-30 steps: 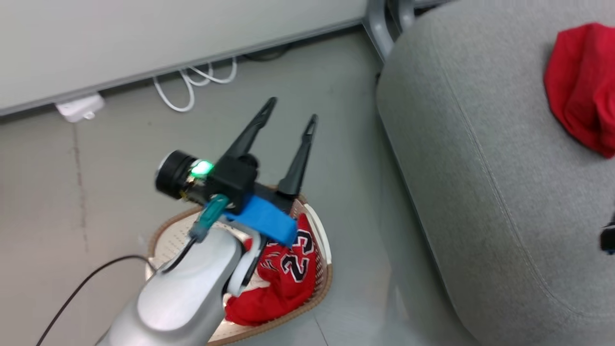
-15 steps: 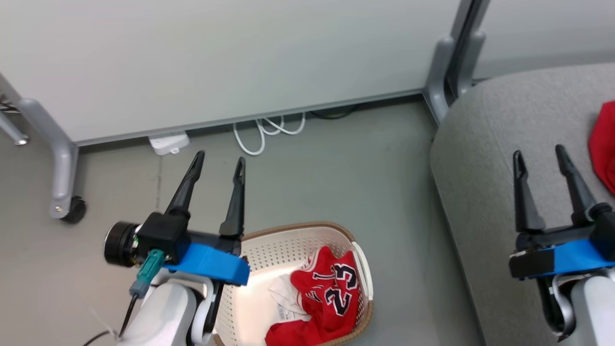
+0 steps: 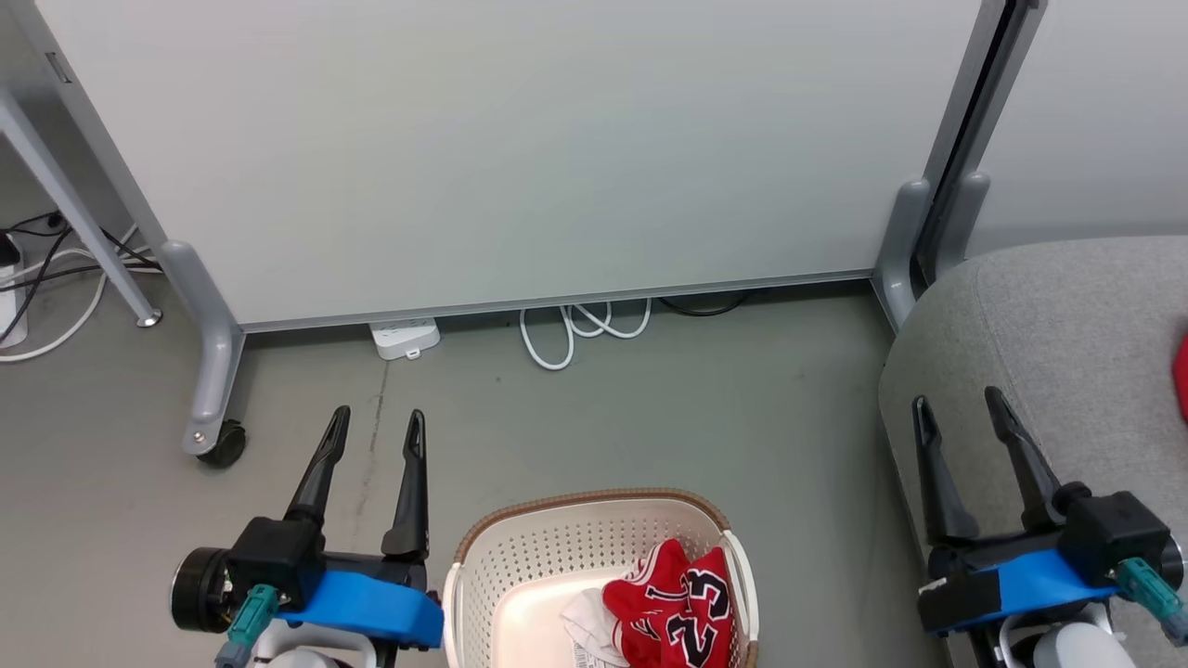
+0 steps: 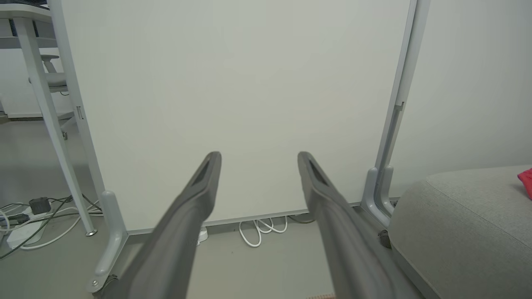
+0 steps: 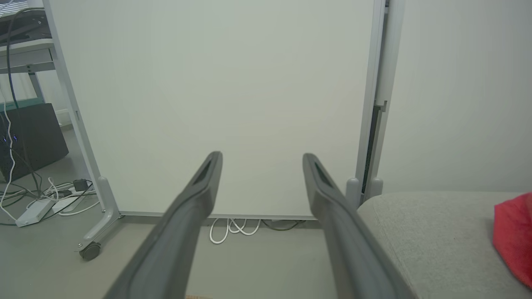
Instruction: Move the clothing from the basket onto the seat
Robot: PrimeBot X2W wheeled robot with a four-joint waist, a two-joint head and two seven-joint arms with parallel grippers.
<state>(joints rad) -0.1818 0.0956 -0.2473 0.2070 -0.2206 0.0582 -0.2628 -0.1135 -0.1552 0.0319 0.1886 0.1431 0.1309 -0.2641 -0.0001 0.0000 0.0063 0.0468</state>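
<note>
Head view: I've got the basket (image 3: 594,501) on the grey floor at bottom centre, partly cut off by the frame edge. Inside it is the red "23" jersey (image 3: 682,608), bunched against the right wall, with some white fabric (image 3: 587,620) touching it on the left. The plain red cloth (image 5: 513,236) lies on the seat (image 3: 1067,325), far right, well apart from the basket. I see the left gripper (image 3: 377,419) over the floor just left of the basket, fingers spread, nothing between them. The right gripper (image 3: 956,401) is over the seat's left edge, fingers also spread, holding nothing. Both point at the white partition panel (image 3: 520,158). A white cable loop (image 3: 575,334) and a power strip (image 3: 404,336) lie at its foot.
</note>
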